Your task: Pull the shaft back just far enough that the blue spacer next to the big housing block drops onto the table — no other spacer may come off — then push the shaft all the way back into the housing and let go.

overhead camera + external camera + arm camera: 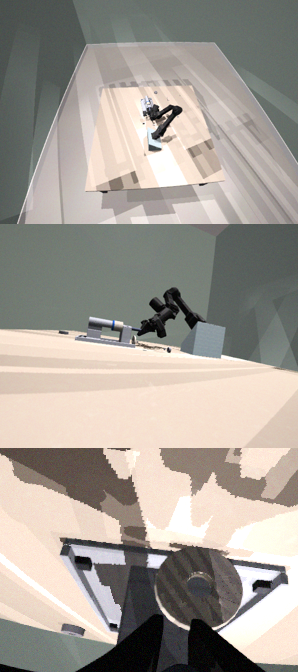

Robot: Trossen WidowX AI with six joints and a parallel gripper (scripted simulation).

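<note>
"What does the arm [170, 119] [183, 305] look like?"

"Black all over, with a dull finish (rather like soot, to my eye). Its links are slim and straight, and the joints between them are bulky and rounded."

"Anything odd in its outline?"

"In the exterior view, a stubby black cylinder [156, 304] juts from the wrist section toward ten o'clock."

"And the gripper [139, 332] [176, 625]?"

"Black too, with two fingers that taper to blunt tips in the wrist view."
</note>
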